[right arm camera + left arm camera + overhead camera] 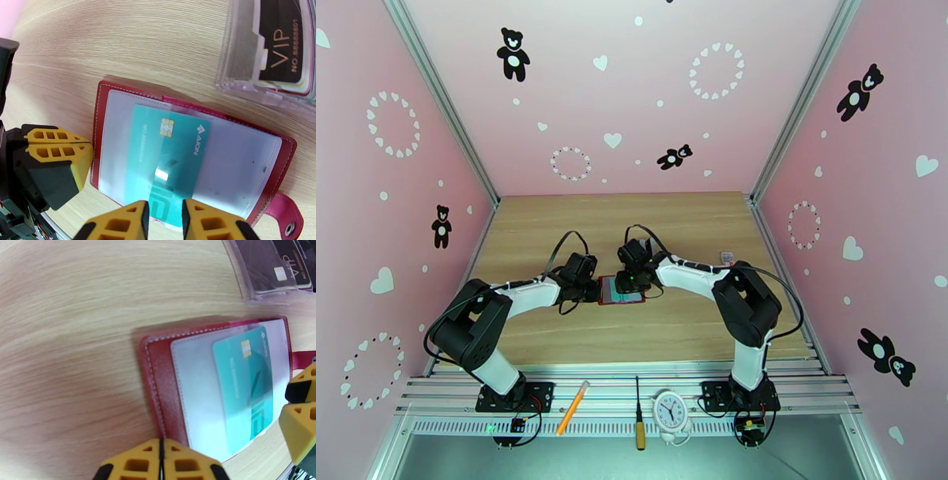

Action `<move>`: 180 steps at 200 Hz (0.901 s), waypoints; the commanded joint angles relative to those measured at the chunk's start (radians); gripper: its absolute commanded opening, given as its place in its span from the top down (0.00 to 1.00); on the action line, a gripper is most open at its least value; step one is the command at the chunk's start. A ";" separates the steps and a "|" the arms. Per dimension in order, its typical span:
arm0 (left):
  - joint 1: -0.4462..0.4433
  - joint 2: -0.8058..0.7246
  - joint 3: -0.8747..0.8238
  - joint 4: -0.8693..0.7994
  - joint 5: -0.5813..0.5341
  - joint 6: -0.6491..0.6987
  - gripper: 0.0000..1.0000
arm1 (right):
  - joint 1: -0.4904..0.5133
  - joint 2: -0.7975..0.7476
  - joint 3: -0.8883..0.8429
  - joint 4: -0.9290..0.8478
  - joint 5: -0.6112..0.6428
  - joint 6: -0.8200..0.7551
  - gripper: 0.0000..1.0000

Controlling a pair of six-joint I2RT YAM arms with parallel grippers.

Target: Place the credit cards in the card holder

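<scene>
Touching the open red card holder [156, 370] at its left edge, left end effector [162, 442] is clenched; right end effector [164, 204], seemingly parted, straddles teal credit card [173, 158].

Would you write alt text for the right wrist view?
A teal credit card lies on the open red card holder, the open right gripper over its near edge. The left gripper is by the holder's side edge; a clear stand holds a VIP card.

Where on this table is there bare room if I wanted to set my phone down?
The far strip of the table below the back wall is bare; so is the near strip between the card holder and the metal rail. The middle is crowded: teal card, clear stand, left arm and right arm above.
</scene>
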State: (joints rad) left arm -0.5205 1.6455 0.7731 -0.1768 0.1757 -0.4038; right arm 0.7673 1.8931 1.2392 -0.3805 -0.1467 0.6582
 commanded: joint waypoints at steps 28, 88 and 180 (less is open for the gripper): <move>-0.002 0.026 -0.021 0.004 0.011 0.010 0.89 | -0.003 0.047 0.021 -0.042 0.030 -0.017 0.71; -0.001 0.030 -0.020 0.007 0.014 0.009 0.89 | -0.003 0.059 0.022 -0.031 0.011 -0.013 0.68; 0.000 0.044 -0.016 0.014 0.036 0.007 0.89 | 0.013 0.077 0.060 -0.027 -0.024 -0.003 0.68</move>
State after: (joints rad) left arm -0.5194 1.6497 0.7692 -0.1631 0.1833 -0.4038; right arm 0.7685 1.9472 1.2629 -0.3939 -0.1524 0.6483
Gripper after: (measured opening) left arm 0.107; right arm 0.323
